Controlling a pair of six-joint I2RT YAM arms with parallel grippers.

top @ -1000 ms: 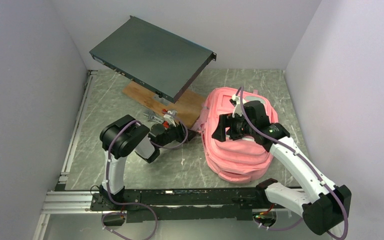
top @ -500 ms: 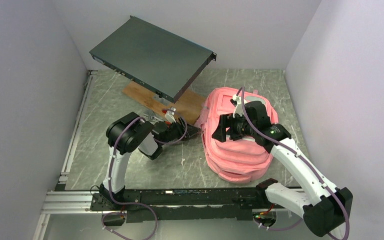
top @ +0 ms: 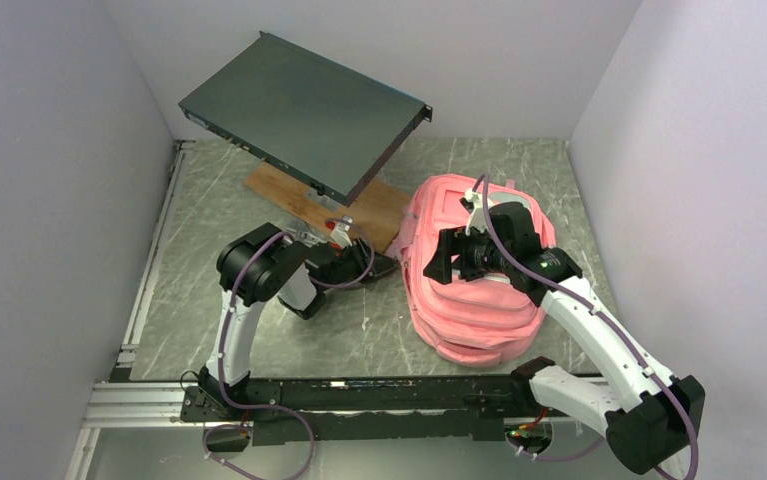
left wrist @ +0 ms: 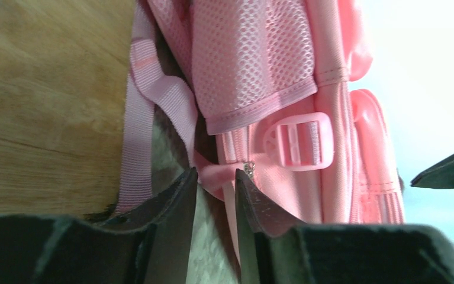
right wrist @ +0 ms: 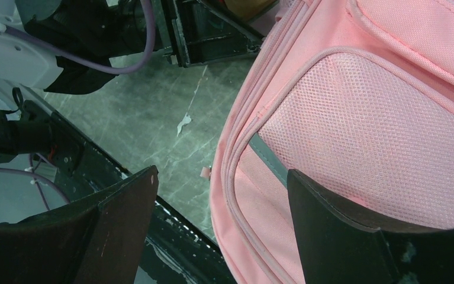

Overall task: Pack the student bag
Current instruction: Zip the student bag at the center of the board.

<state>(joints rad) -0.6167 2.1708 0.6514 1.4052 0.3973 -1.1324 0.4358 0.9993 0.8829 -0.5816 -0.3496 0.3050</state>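
My right gripper (right wrist: 221, 173) hangs with its jaws spread wide over the front mesh pocket of the student bag (top: 474, 300), holding nothing. The bag lies flat on the marbled surface (top: 359, 330), right of centre. At its left edge my left gripper (left wrist: 215, 173) has its jaws nearly together around a small pink tab (left wrist: 211, 182) by the zip (whether it truly pinches, I cannot tell). Beyond lies a wooden board (top: 299, 195), and over its far end a dark flat case (top: 304, 115).
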